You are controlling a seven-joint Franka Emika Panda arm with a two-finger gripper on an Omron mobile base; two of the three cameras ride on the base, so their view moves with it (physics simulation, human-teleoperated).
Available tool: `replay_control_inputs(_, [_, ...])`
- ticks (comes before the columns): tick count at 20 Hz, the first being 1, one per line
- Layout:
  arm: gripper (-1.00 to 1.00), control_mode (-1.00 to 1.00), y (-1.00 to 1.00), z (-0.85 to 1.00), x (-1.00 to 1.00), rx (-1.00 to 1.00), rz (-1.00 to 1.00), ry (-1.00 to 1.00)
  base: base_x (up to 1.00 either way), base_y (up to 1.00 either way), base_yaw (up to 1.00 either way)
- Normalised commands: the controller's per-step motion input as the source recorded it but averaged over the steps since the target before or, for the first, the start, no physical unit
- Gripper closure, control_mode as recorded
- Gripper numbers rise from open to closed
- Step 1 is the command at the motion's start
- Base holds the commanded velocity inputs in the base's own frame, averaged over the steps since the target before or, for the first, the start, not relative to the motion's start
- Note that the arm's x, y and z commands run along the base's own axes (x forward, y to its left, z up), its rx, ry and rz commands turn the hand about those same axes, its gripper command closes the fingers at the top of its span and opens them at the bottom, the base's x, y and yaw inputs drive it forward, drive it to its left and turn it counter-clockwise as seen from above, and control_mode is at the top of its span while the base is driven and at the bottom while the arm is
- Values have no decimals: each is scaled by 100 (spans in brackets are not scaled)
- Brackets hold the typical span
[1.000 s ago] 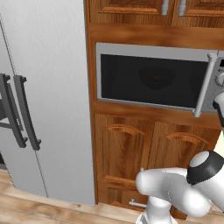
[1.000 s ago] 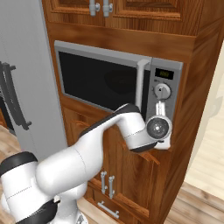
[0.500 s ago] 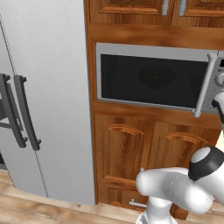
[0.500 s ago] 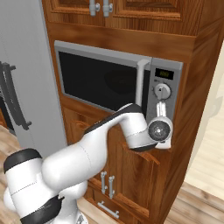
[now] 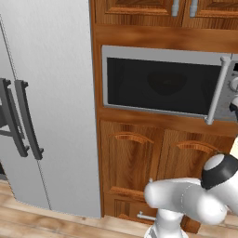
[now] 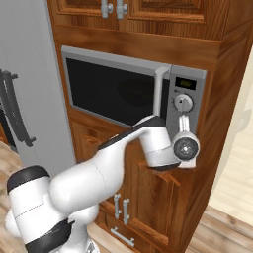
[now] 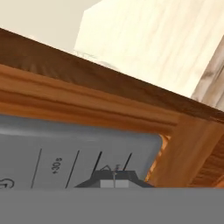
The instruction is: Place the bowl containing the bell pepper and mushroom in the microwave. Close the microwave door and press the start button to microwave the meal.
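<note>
The gripper (image 6: 184,118), jaws together and holding nothing, points forward at the grey control panel (image 6: 185,106) on the right of the microwave (image 6: 133,91), its tips well below the round dial (image 6: 183,102). The door (image 5: 162,83) is closed, its silver handle (image 6: 159,94) just left of the panel. A bowl (image 5: 166,83) shows dimly behind the dark glass.

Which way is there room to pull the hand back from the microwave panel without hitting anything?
Free: open air to the right of the wooden cabinet column, over bare floor. Crowded: the fingers, shut, sit at the control panel, hemmed on the left by the door's bar handle and below by the cabinet doors.
</note>
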Motion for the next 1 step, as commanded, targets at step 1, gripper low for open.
replay_control_inputs(1, [100, -100, -30, -7, 76, 0, -15, 0, 0, 0, 0])
